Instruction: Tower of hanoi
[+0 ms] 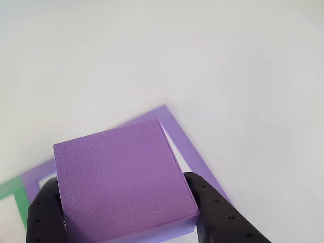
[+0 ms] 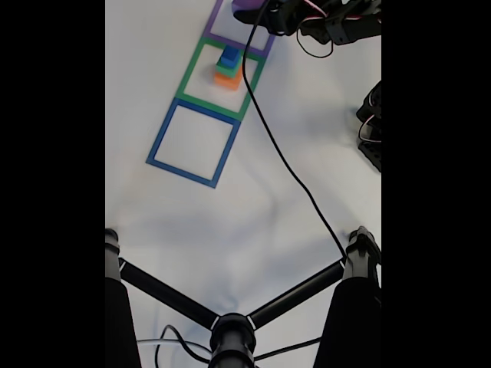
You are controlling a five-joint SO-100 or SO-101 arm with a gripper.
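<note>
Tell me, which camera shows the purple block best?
The other view: the purple slab is large and close, clamped between the gripper and its black fingers. The fixed view catches just a sliver of it at the top edge.

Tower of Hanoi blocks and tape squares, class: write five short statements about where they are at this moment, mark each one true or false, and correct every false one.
1. The gripper holds the purple slab between its fingers. True.
2. In the fixed view, the blue cube is the top block of a stack. True.
3. That stack stands inside the blue tape square. False: it stands inside the green tape square.
4. The orange block sits above the green block in the stack. False: orange is at the bottom, green on it, blue on top.
5. The blue tape square has no block in it. True.
</note>
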